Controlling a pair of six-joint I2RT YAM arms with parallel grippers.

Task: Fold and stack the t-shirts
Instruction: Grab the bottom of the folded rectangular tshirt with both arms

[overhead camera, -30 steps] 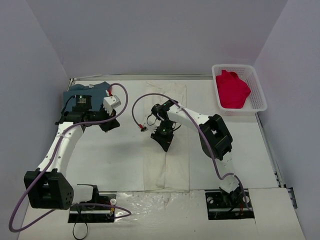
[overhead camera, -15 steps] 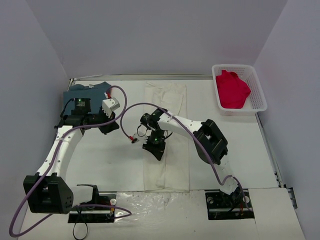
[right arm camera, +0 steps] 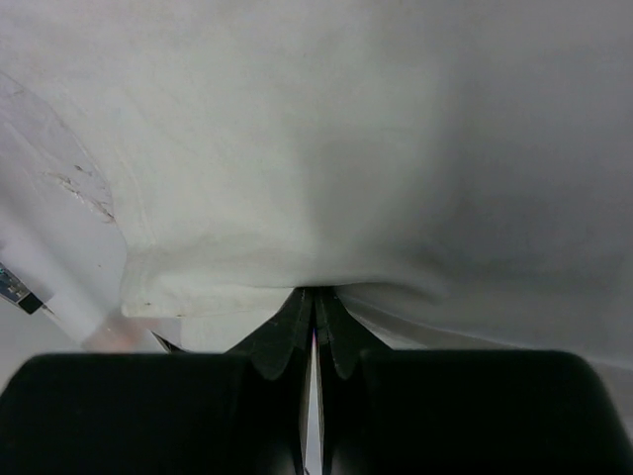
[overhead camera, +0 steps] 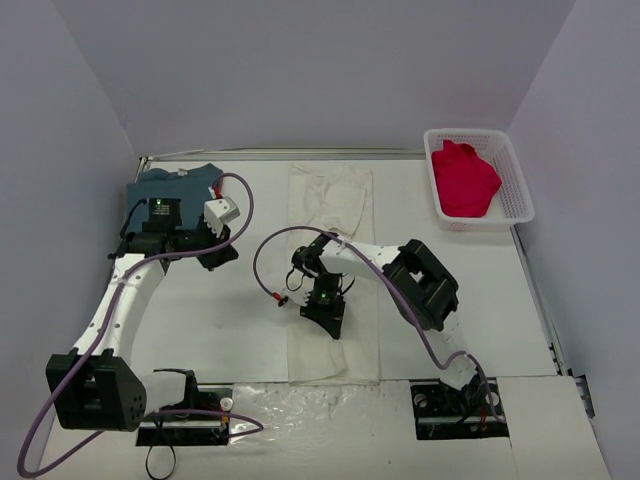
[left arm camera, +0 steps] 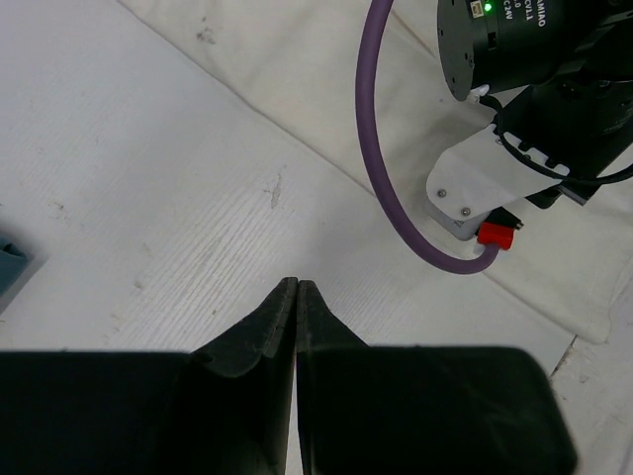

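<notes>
The cream-white t-shirt (overhead camera: 352, 345) lies as a long narrow strip down the middle of the table. My right gripper (overhead camera: 327, 322) is low over its near half, and in the right wrist view the gripper (right arm camera: 315, 293) is shut on a raised fold of that shirt (right arm camera: 346, 148). My left gripper (overhead camera: 216, 254) is shut and empty over bare table, left of the strip; its tips (left arm camera: 297, 285) meet. The teal-blue t-shirt (overhead camera: 178, 184) lies at the far left corner. The red t-shirt (overhead camera: 463, 178) sits crumpled in the basket.
The white lattice basket (overhead camera: 521, 190) stands at the far right. Purple cables loop over both arms. In the left wrist view the right arm's wrist (left arm camera: 514, 129) hangs over the cream shirt (left arm camera: 297, 79). Crinkled plastic sheet (overhead camera: 320, 400) covers the near edge.
My right gripper has moved toward the near edge along the cream shirt, first swinging left and then back. The shirt's far end now shows. The left arm has barely moved.
</notes>
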